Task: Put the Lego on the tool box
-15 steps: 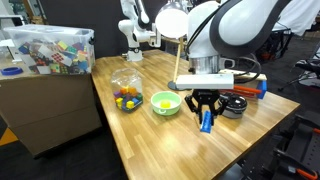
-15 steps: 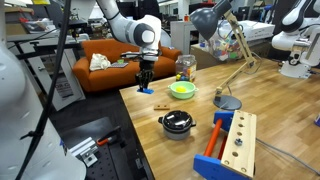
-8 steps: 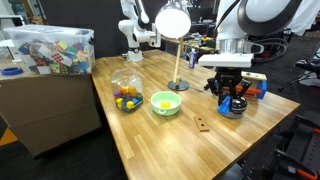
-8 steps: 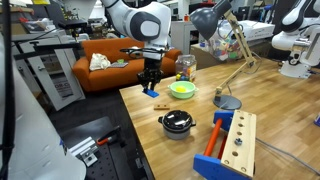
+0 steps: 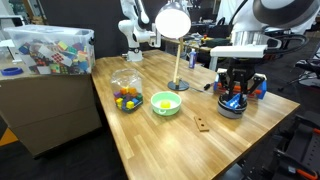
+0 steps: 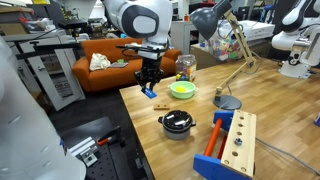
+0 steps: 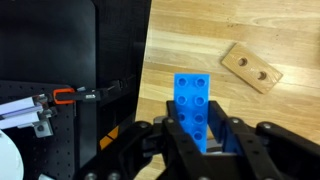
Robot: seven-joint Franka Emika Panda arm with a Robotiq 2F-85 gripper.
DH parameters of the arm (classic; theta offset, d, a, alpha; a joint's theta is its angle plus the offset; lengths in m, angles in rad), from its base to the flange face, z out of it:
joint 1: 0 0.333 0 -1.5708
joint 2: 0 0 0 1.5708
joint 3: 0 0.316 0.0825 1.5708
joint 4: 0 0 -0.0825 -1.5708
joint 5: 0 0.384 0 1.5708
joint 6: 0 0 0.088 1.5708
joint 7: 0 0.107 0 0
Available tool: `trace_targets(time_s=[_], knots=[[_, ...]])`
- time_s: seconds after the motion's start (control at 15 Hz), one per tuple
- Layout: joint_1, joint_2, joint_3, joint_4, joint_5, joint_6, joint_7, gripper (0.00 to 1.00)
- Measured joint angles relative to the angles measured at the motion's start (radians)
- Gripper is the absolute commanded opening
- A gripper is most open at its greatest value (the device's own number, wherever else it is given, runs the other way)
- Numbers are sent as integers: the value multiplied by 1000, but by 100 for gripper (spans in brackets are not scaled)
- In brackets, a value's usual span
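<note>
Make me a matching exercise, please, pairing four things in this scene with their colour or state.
Things:
1. Lego brick
2. bowl
3. pot
4. two-hole wooden piece

Colour or state:
A. black
B. lying flat on the table
C. held in the gripper
D. green

Pairs: 1-C, 2-D, 3-A, 4-B.
</note>
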Motion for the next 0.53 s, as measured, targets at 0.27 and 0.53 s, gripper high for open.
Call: trace_targets(time_s=[0.27, 0.53], knots=[[0, 1, 1, -1, 0, 0, 0, 10], [-34, 43, -12, 45, -30, 1, 27, 10]])
